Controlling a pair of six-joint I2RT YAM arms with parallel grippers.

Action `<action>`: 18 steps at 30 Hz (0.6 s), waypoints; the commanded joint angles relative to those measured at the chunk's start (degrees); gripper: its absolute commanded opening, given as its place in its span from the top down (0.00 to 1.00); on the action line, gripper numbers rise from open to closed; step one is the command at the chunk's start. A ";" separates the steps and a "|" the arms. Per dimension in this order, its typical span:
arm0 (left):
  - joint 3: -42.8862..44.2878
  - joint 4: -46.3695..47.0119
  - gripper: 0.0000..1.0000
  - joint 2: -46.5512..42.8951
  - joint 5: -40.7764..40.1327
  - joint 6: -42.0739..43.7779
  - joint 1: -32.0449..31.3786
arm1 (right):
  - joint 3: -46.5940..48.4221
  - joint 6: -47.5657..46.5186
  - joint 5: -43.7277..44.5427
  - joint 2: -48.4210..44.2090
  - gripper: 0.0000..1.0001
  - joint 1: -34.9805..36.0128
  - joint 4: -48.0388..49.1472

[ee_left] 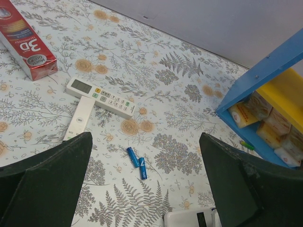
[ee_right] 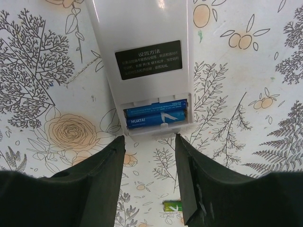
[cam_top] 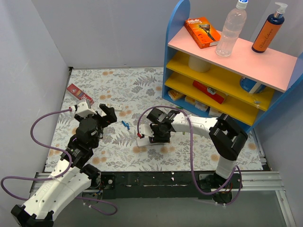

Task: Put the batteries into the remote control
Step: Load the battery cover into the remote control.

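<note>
Well, remote control (ee_right: 142, 66) lies back-up, blue batteries (ee_right: 156, 115) seated, at 12 o'clock of the parted, empty right gripper (ee_right: 150, 142); left gripper (ee_left: 145, 137) spread wide, empty. Risk: w/o a cover, a nudge could pop them out.

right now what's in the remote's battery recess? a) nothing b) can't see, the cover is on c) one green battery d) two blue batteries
d: the right wrist view shows the remote control lying back up, with two blue batteries side by side in its open recess.
</note>
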 commanded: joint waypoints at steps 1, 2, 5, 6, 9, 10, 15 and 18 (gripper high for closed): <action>-0.44 0.67 0.02 -0.45 -0.16 0.83 0.26 | 0.32 -0.52 -0.07 -1.27 0.46 0.28 0.24; -0.53 0.67 0.02 -0.37 -0.16 0.83 0.27 | 0.15 0.00 -0.07 -1.71 0.46 0.19 0.51; -0.53 0.76 0.02 -0.54 0.10 0.65 0.27 | -0.21 1.06 -0.68 -4.26 0.44 0.11 0.77; -0.44 0.67 0.02 -0.63 0.10 0.56 0.35 | -0.47 2.28 -1.12 -5.13 0.43 0.02 1.21; -0.53 0.59 0.02 -0.89 0.54 0.13 0.27 | -1.79 5.79 -2.52 -9.17 0.36 -1.12 2.61; -0.53 0.58 0.02 -0.89 0.80 0.04 0.27 | -2.83 6.94 -4.79 -11.53 0.34 -1.65 3.23; -0.35 0.23 0.02 0.33 4.05 -1.45 0.27 | -8.46 20.89 -5.35 -19.98 0.33 -6.48 12.79; 0.44 -1.08 0.02 3.31 7.56 -3.91 0.27 | -11.89 34.69 -2.81 -21.49 0.36 -9.21 17.90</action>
